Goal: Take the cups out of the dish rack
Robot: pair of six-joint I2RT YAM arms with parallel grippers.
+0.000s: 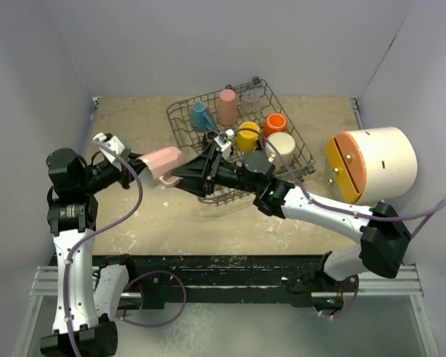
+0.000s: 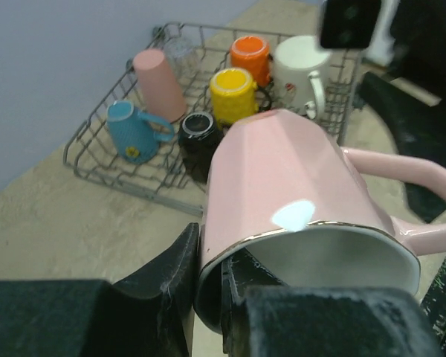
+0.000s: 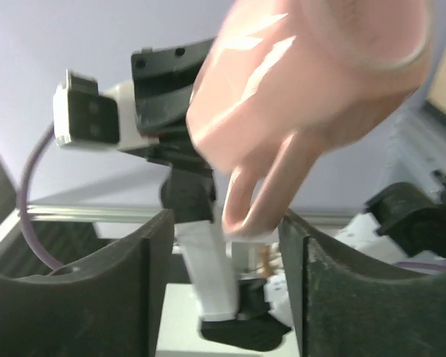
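Observation:
My left gripper [image 1: 150, 167] is shut on the rim of the pale pink mug [image 1: 162, 165], one finger inside and one outside, and holds it above the table left of the dish rack [image 1: 180, 126]. In the left wrist view, the left gripper [image 2: 208, 256] pinches the mug [image 2: 282, 186]. My right gripper [image 1: 184, 175] is open at the mug's handle; in the right wrist view the handle [image 3: 256, 197] hangs between its spread fingers [image 3: 227, 238]. The rack holds a blue mug [image 1: 201, 117], pink tumbler [image 1: 227, 106], clear glass [image 1: 253, 91], black [image 1: 211, 137], yellow [image 1: 247, 136], orange [image 1: 275, 123] and cream [image 1: 280, 145] cups.
A big white cylinder with an orange-yellow end [image 1: 372, 163] lies at the right of the table beside the rack. The right arm stretches across the rack's near edge. Grey walls close in the left, back and right sides.

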